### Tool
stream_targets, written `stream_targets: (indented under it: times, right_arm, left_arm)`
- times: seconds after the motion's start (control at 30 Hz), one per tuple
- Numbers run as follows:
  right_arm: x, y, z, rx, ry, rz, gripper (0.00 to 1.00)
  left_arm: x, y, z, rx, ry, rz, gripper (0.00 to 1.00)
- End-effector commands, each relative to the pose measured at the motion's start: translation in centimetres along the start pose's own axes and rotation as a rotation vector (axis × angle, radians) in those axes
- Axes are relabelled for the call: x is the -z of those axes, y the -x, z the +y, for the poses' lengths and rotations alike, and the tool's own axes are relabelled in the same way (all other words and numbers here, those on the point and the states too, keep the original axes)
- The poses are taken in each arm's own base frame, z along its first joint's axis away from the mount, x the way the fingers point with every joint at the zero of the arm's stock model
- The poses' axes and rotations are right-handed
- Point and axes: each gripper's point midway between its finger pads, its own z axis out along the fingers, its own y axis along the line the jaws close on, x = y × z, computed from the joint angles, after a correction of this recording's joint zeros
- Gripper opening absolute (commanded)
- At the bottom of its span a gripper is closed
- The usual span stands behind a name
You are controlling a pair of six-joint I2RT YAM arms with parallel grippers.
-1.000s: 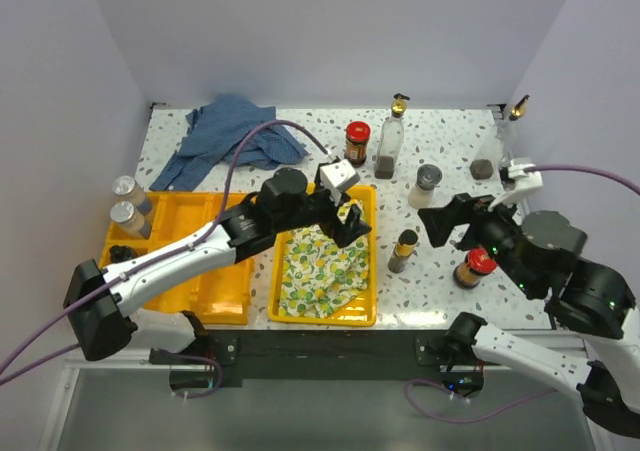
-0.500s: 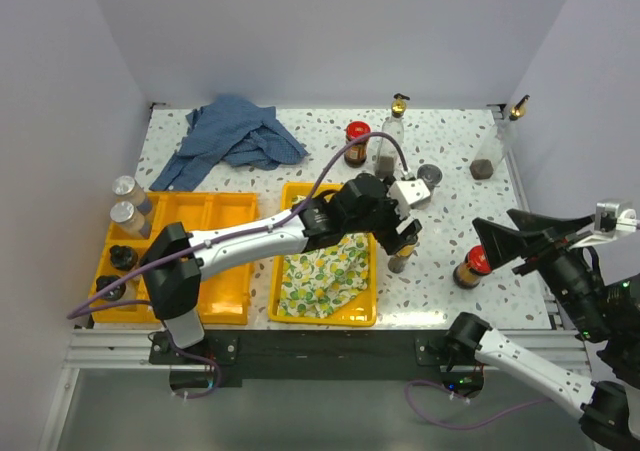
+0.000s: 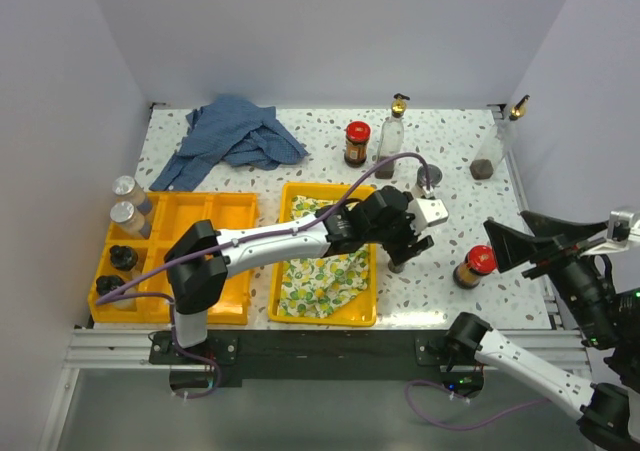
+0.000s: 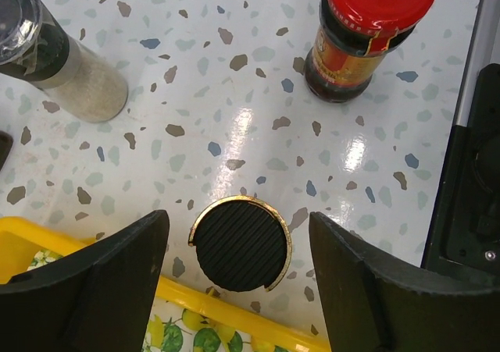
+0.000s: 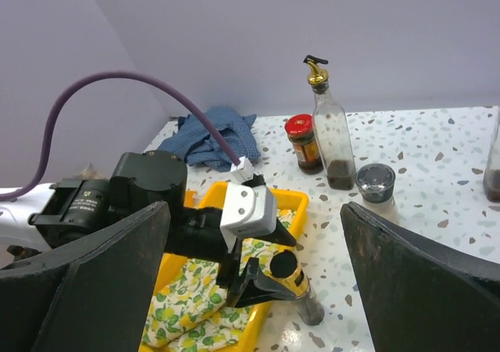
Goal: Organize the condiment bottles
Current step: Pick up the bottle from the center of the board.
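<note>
The left gripper is hanging wide open over the gold-rimmed bottle. Its fingers are flanking the black ribbed cap without touching it, and it is holding nothing. The bottle is standing on the table just beside the tray with the lemon cloth. A shaker and a red-lidded jar are standing farther out, well apart. This is looking like the approach to a grasp. Next the gripper is likely going to close around the cap. The right gripper is hovering high, spread wide and empty.
</note>
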Motion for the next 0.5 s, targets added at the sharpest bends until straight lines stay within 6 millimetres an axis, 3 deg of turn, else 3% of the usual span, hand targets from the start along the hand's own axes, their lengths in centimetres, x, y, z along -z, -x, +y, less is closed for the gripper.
stream_targets:
  times: [0.0,0.23,0.33,0.43,0.47]
  right_arm:
    - [0.54,0.94,-0.56,0.015,-0.010,-0.033,0.96]
    - [0.99,1.19,-0.78,0.004,-0.010,-0.043,0.96]
    - [1.01,1.11,-0.75,-0.002,-0.008,-0.041,0.96]
    - [0.83,0.72,-0.69,-0.006,-0.009,-0.032,0.96]
    - [0.72,0.52,-0.63,-0.007,-0.009,-0.026,0.96]
  left_arm:
    - [-0.07,1.92,0.59,-0.032,0.032,-0.047,0.76]
    - [-0.43,1.13,0.60,-0.034,0.036,-0.028,0.68]
    - [-0.30,1.33,0.47,-0.041,0.032,-0.042,0.58]
    - [0.07,1.73,0.32,-0.046,0.034,-0.055,0.40]
    - [0.20,1.96,0.30,-0.045,0.036,-0.063,0.27]
